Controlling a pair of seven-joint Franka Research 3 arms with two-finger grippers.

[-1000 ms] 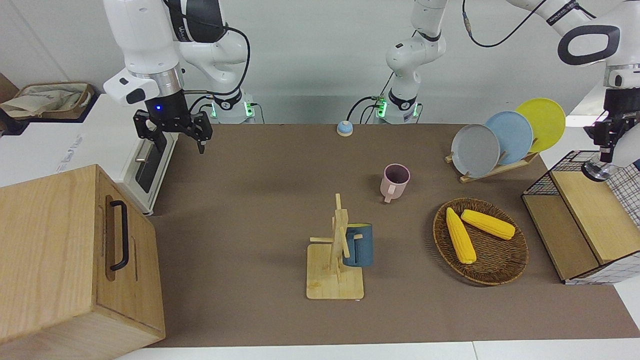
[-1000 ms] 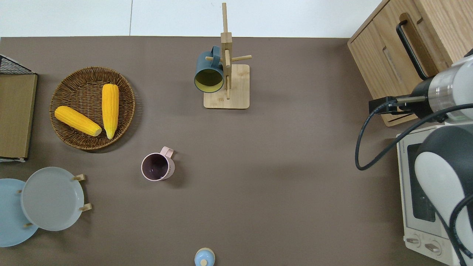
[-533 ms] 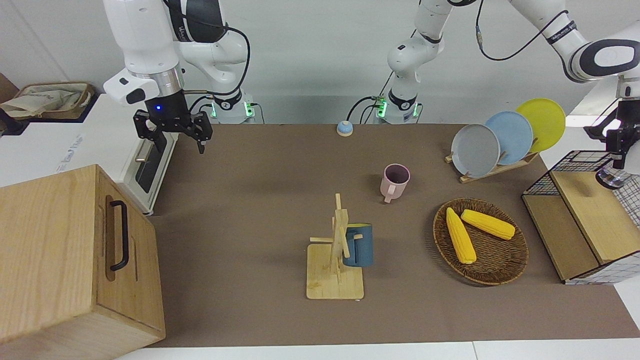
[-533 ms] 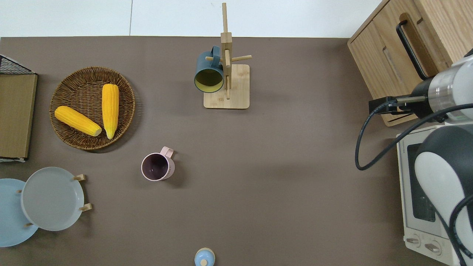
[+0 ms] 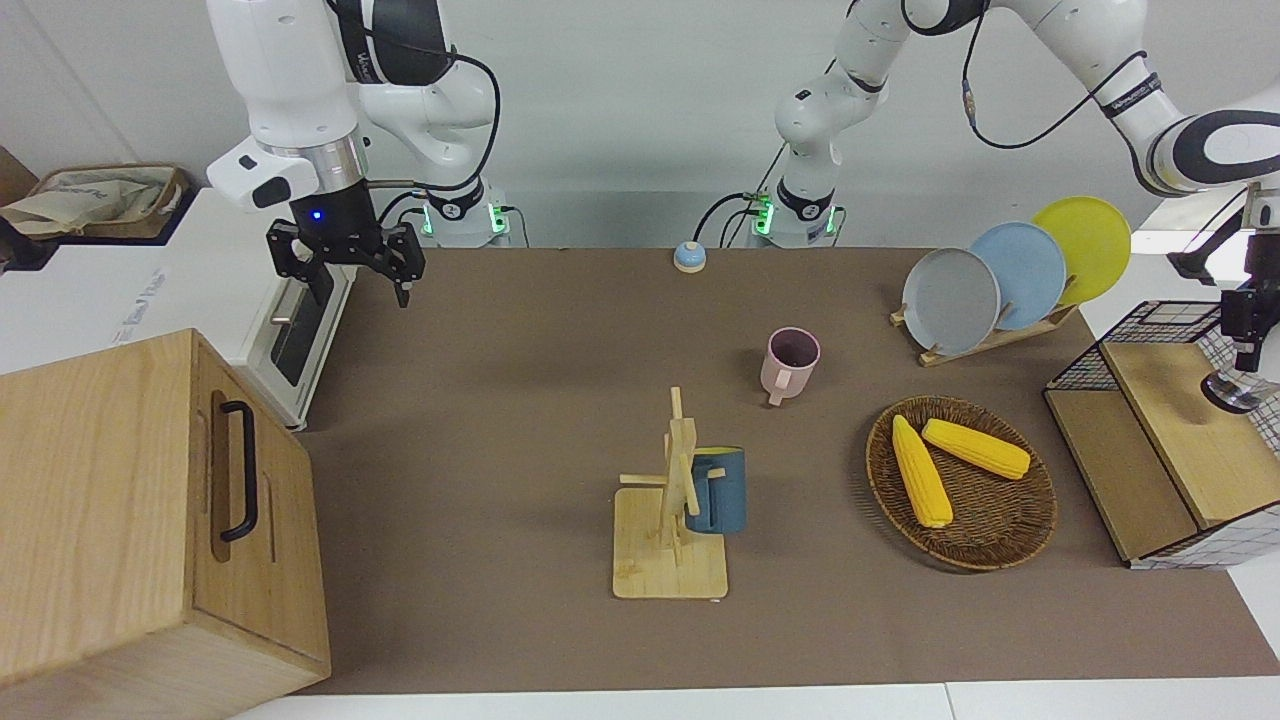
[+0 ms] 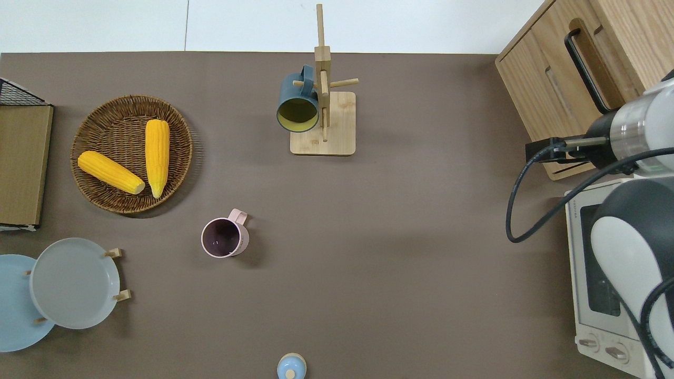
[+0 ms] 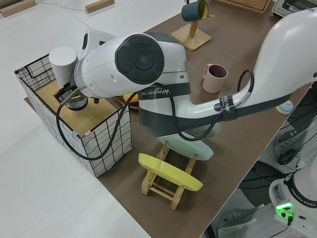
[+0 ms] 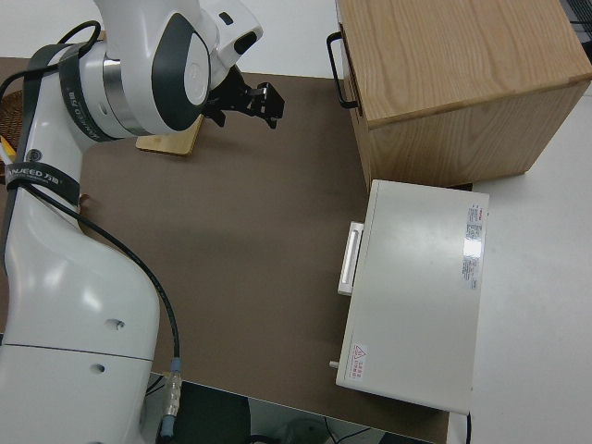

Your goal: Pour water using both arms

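Brown mat (image 5: 560, 380) covers the table, with two large glossy white jointed robot arms standing along one long edge. Right arm (image 5: 300, 90) is parked, and its black two-finger gripper (image 5: 350, 268) has the fingers spread with nothing between them. Left arm (image 5: 1100, 70) reaches out to its own end of the table, where its black gripper (image 5: 1240, 345) hangs over the wooden shelf inside a black wire basket (image 5: 1150, 330). Whether those fingers are spread or pressed together cannot be told. A clear glass object (image 5: 1232, 392) is held between the fingertips, over the shelf. A large wooden cabinet with a black handle (image 5: 150, 520) and a white toaster oven (image 6: 600, 273) stand at the right arm's end. A round wicker tray (image 5: 1000, 535) holds two yellow corn cobs (image 5: 920, 470). A wooden mug tree (image 5: 672, 500) carries a dark blue mug (image 5: 720, 492). A pink mug (image 5: 790, 362) stands upright on the mat, well apart from both grippers.
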